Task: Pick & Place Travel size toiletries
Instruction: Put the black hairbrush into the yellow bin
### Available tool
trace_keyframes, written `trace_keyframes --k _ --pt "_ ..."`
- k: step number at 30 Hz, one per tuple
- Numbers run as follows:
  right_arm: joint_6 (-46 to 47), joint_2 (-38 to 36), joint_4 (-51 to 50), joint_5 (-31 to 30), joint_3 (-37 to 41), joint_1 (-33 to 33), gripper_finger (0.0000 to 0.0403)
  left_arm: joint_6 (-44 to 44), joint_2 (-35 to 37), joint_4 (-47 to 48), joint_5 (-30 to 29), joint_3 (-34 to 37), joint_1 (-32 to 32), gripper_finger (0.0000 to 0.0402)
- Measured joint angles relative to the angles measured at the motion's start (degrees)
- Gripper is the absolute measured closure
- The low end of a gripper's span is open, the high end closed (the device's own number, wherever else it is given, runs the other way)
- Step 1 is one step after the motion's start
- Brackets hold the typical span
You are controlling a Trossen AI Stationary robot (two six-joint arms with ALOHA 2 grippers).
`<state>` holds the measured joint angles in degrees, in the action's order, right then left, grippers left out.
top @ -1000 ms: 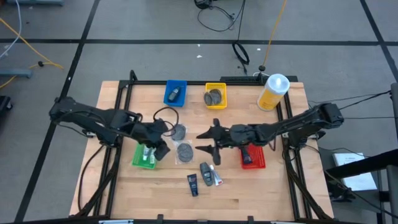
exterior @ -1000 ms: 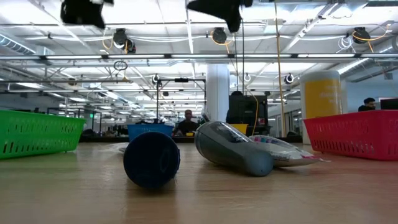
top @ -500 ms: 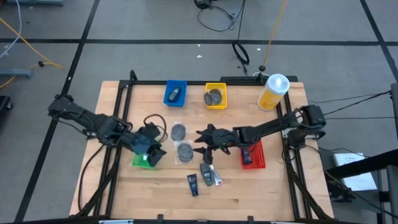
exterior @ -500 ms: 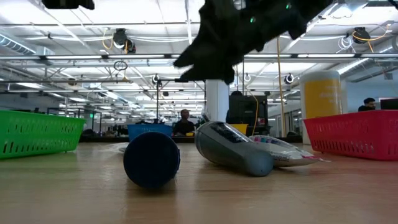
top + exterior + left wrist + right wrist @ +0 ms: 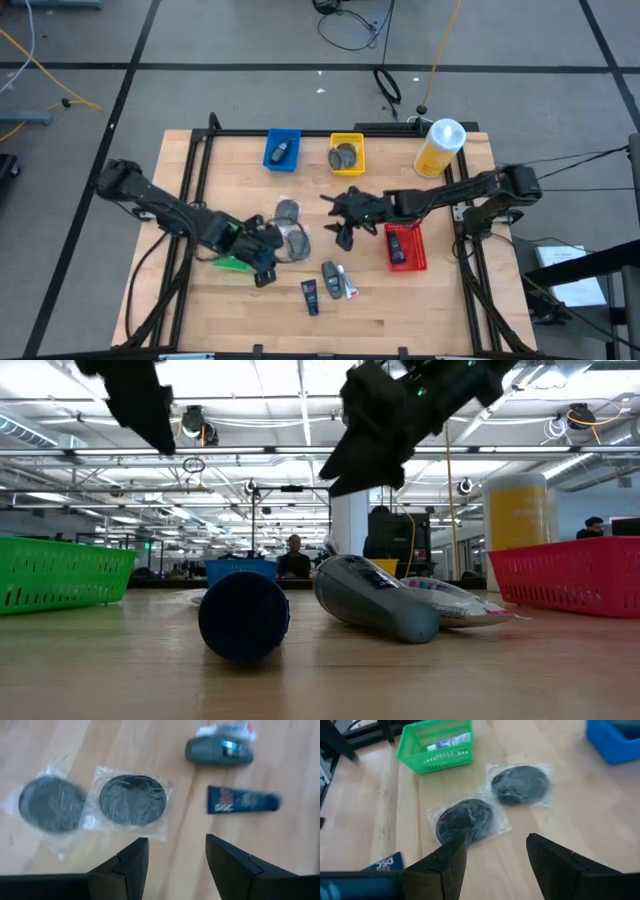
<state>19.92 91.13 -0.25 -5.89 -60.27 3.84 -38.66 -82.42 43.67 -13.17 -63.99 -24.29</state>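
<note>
Leaving the green tray (image 5: 232,263), the left gripper (image 5: 268,262) now hovers with fingers parted and empty near the wrapped grey discs (image 5: 294,240) at table centre; right gripper (image 5: 345,215) moves partly open above.

The top cam looks down at an angle on the whole table (image 5: 400,310). The low one sits at table level near the front edge, facing the room. Both wrist cams hover close, probably over the same two wrapped discs (image 5: 132,800) mid-table.
</note>
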Motion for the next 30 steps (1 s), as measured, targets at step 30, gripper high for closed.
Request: trace_keyframes --k 30 --pt "11.4 -26.9 -14.1 -10.4 9.2 -0.1 0.0206 22.8 -23.0 -9.1 1.3 0.0 3.8 0.0249"
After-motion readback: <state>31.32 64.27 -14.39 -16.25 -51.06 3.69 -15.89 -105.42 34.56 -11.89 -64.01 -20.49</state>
